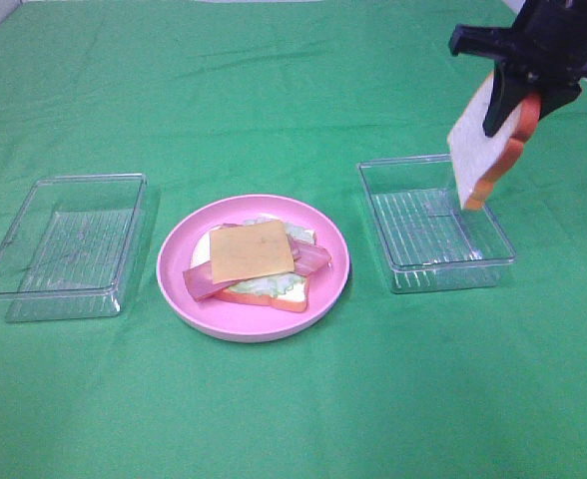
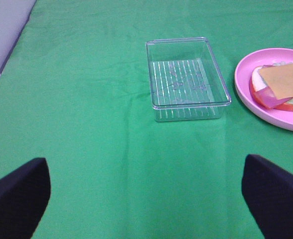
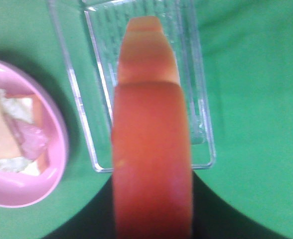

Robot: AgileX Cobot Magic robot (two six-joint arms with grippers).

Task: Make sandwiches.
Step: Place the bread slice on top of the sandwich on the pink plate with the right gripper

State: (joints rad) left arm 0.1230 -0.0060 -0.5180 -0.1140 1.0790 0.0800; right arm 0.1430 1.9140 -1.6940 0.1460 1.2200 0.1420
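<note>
Two clear trays sit on the green cloth (image 1: 293,419) with a pink plate (image 1: 174,274) between them, and going from the left, the first tray (image 1: 62,244) has nothing in it, so whatever it held looks already used. The left gripper (image 2: 146,199) hangs back over bare cloth near that tray, its fingers wide apart and holding nothing; it has open room all around.

On the plate the sandwich is stacked nearly to the end: a bread slice (image 1: 279,294) at the bottom, lettuce (image 1: 298,232) peeking out, pink meat strips (image 1: 209,282) draped across, and a cheese slice (image 1: 251,249) lying flat on top. It sits well inside the plate's rim, so a lid of bread has a clear landing.

Further right, the second tray (image 1: 435,225) is bare too. Above its far right corner the right gripper (image 1: 508,105) is clamped on the top bread slice (image 1: 478,140), which hangs on edge, clear of the tray walls. I judge it must travel left over the tray's near wall and the plate rim, then tip flat onto the cheese.
</note>
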